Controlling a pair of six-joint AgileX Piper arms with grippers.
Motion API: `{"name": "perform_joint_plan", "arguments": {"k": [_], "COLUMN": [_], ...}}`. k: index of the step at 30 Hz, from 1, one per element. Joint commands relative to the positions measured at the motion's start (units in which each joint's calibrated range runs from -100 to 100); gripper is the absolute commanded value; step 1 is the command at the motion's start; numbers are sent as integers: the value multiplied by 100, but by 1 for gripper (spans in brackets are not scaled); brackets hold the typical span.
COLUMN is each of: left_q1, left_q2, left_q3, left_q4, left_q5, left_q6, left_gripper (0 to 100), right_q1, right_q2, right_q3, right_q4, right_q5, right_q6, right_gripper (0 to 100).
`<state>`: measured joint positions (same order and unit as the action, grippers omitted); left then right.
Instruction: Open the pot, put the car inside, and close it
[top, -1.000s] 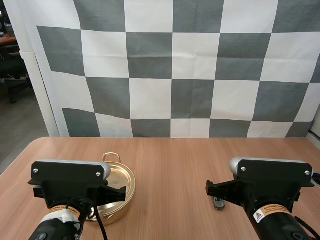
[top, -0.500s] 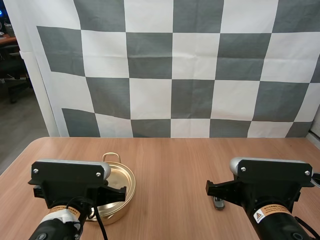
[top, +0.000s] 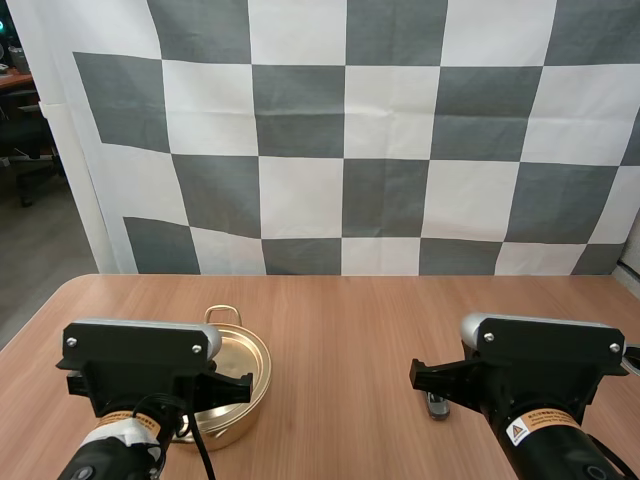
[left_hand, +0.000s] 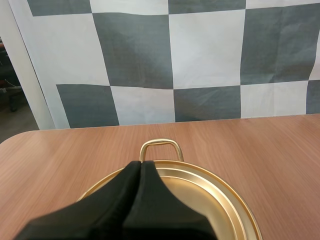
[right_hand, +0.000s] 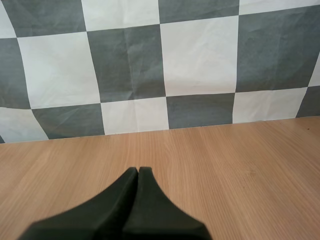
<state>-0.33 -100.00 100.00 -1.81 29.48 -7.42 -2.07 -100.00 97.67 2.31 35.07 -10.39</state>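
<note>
The black right arm (top: 540, 362), well right of the golden metal pot (top: 243, 362), bears a white sticker with a yellow warning triangle (top: 527, 431). Its print, like the small label (top: 121, 418) on the left arm (top: 140, 362), is unreadable.

Left gripper (left_hand: 140, 165): fingers lie together as one dark wedge (nothing between them) over the gold pot (left_hand: 212, 200). The pot's loop handle (left_hand: 161, 145) stands just beyond the tips. The pot rests on a wooden table (left_hand: 265, 145).

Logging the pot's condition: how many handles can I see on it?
1: a loop handle on the pot's far rim. A near handle may be hidden behind the left arm.
</note>
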Motion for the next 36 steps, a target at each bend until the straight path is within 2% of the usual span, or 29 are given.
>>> {"name": "perform_joint_plan", "arguments": {"k": [1,9,12,14,19,21,23,25,28,31,33,36], "left_q1": [3,3,-6,-6,-6,-6,-6,-6,-6,-6,-6,-6], "left_q2": [0,0,0,0,0,0,0,0,0,403,766,1304], "left_q3": [0,0,0,0,0,0,-271,-778,-1786,-2829,-3543,-4576], "left_q4": [-3,-94,-75,110,1572,1766,1766,1642,1170,373,13,-118], "left_q5": [-1,-18,-366,-1121,-3776,-4688,-4929,-4280,-1686,555,1820,3653], "left_q6": [0,0,9,120,922,1146,1160,930,522,369,369,319], "left_gripper": [0,0,0,0,0,0,0,0,0,0,0,0], "right_q1": [4,4,4,4,4,4,4,4,4,4,4,4], "right_q2": [0,0,0,0,0,0,0,0,0,198,381,609], "right_q3": [5,5,5,-11,-37,-119,-343,-623,-1088,-1335,-1334,-1334], "right_q4": [52,96,56,-371,-2642,-2945,-2856,-2524,-1760,-1162,-972,-950], "right_q5": [7,7,-150,-774,-3507,-4443,-4453,-3950,-2590,-977,-250,-127], "right_q6": [-5,-5,-5,-5,-5,-5,-5,26,35,35,4,-42], "right_gripper": [0,0,0,0,0,0,0,0,0,0,0,0]}}
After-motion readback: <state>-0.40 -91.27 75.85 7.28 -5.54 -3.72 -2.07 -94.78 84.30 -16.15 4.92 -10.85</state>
